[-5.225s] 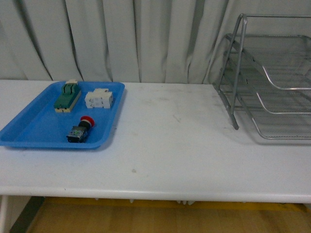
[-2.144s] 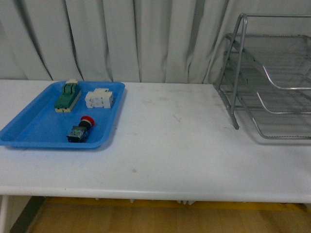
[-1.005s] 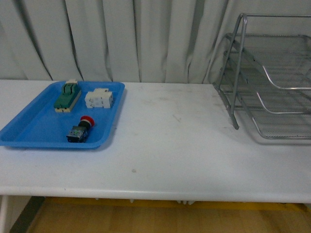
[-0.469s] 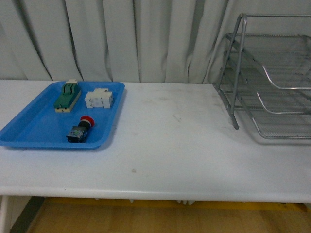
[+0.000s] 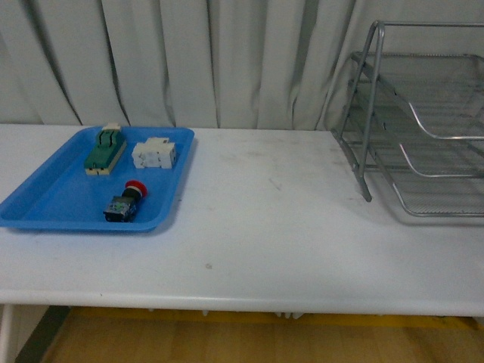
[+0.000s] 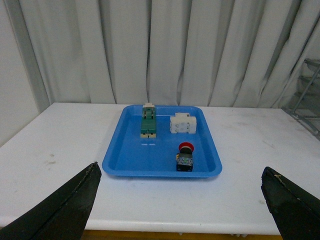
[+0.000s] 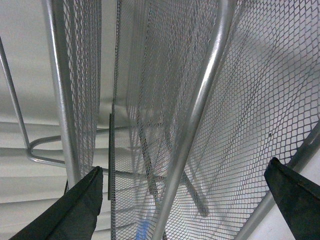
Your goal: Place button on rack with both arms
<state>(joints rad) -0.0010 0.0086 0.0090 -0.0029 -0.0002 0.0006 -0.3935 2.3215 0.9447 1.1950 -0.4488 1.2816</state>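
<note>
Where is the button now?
In the front view, the button lies in the blue tray on the left side of the table, near the tray's front edge, in front of the white part and green switch, far from the rack.

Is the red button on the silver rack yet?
Nothing done yet: the button lies in the blue tray, not on the rack. The left hand is open, facing the tray; the right hand is open, close to the rack's mesh. Left to do: grab the button, carry it over, set it on the rack.
</note>
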